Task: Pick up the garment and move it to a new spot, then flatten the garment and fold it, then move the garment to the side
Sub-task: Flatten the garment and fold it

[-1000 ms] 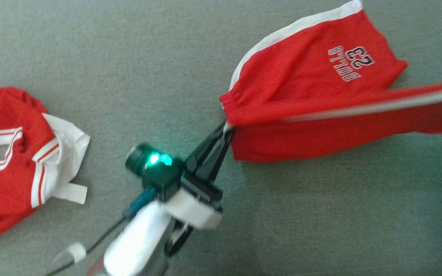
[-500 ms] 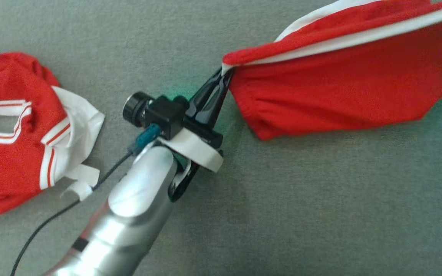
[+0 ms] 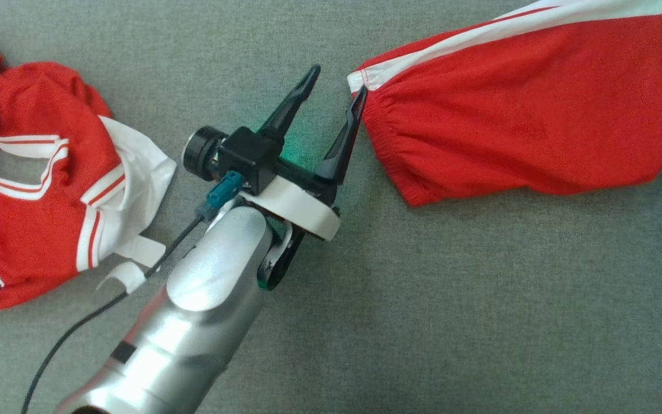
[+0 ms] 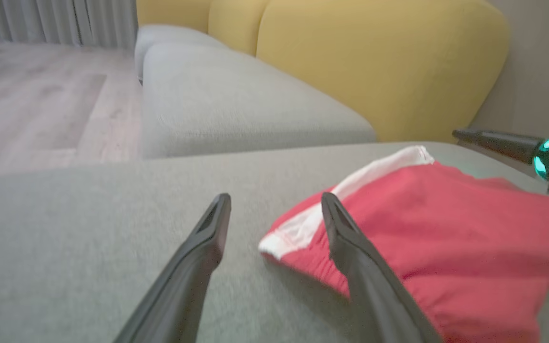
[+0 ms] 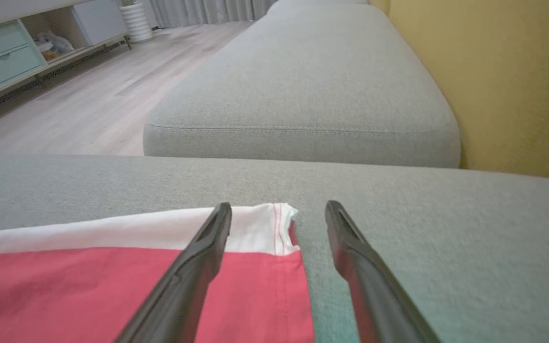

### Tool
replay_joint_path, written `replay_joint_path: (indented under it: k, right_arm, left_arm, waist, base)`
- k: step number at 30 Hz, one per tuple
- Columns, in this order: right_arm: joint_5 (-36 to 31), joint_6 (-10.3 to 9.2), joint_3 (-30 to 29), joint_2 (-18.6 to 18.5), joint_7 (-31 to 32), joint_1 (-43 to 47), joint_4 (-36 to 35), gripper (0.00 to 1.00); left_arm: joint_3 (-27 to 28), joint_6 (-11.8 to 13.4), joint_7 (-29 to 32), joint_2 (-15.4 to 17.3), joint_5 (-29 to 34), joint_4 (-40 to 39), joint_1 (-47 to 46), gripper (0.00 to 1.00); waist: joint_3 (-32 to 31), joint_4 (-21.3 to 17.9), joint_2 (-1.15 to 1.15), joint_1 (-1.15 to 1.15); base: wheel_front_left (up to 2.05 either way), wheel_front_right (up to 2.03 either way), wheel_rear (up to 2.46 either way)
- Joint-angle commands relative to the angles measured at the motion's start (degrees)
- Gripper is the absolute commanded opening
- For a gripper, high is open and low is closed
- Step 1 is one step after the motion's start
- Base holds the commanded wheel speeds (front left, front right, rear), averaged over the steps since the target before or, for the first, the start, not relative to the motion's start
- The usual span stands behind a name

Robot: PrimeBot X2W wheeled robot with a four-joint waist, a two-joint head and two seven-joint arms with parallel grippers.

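The garment, red shorts [image 3: 526, 115] with a white side stripe, lies spread on the grey cushion [image 3: 423, 299] at the upper right of the head view. My left gripper [image 3: 337, 83] is open just left of the waistband corner, with its right finger touching or almost touching the cloth. In the left wrist view the white-striped corner of the shorts shows between the open left gripper's fingers, and the rest lies beside and behind its right finger. My right gripper [image 5: 279, 206] is open over the far corner of the shorts [image 5: 112, 295], whose white stripe end lies between the fingers.
A second red and white jersey [image 3: 32, 201] lies crumpled at the left of the cushion. A yellow backrest [image 4: 374, 62] and another grey seat [image 5: 303, 85] stand beyond, with wooden floor [image 5: 88, 95] and a low cabinet [image 5: 3, 52] farther off.
Both grippers have opened and let go of the shorts, which have dropped from stretched in the air to lying on the cushion. The head camera has shifted.
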Motion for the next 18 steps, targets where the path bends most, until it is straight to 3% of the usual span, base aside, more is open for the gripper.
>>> replay_joint_path:
  k: [1, 9, 14, 15, 16, 17, 18]
  right_arm:
    - [0.98, -0.05, 0.46, -0.91, -0.61, 1.98, -0.61, 1.0]
    - [7.37, -0.05, 3.56, -0.25, 0.35, 5.81, 6.4, 1.0]
    - [10.49, -0.05, 5.4, 1.08, 1.49, 7.54, 10.07, 1.0]
    - [11.19, -0.05, 5.87, 1.25, 1.81, 7.88, 10.34, 0.87]
    - [11.74, -0.05, 6.26, 1.29, 1.84, 8.14, 10.62, 0.18]
    - [12.16, -0.05, 6.62, 1.25, 1.69, 8.37, 10.94, 0.0]
    - [12.58, -0.05, 6.85, 1.23, 1.4, 8.54, 11.37, 0.0]
  left_arm:
    - [2.09, 0.94, -0.66, 0.5, 1.17, -3.34, -0.04, 1.0]
    - [11.68, 10.35, -0.69, 0.5, 8.01, -21.2, 14.33, 1.0]
    - [14.12, 13.7, -0.69, 0.49, 10.52, -27.87, 22.12, 1.0]
    - [14.34, 14.19, -0.69, 0.49, 11.05, -28.86, 23.24, 1.0]
    - [14.55, 14.68, -0.69, 0.49, 11.49, -29.75, 24.34, 1.0]
    - [14.78, 15.18, -0.69, 0.49, 11.71, -30.59, 25.4, 1.0]
    - [15.01, 15.63, -0.69, 0.49, 11.79, -31.41, 26.43, 1.0]
  waist:
    - [-0.45, 0.04, 0.0, 0.0]
    - [-3.34, 1.77, 0.0, 0.0]
    - [-5.29, 3.27, 0.0, 0.0]
    - [-5.65, 3.52, 0.0, 0.0]
    - [-6.01, 3.73, 0.0, 0.0]
    - [-6.39, 3.94, 0.0, 0.0]
    - [-6.82, 4.09, 0.0, 0.0]
  base:
    - [0.0, 0.0, 0.0]
    - [0.0, 0.0, 0.0]
    - [0.0, 0.0, 0.0]
    - [0.0, 0.0, 0.0]
    - [0.0, 0.0, 0.0]
    - [0.0, 0.0, 0.0]
    - [0.0, 0.0, 0.0]
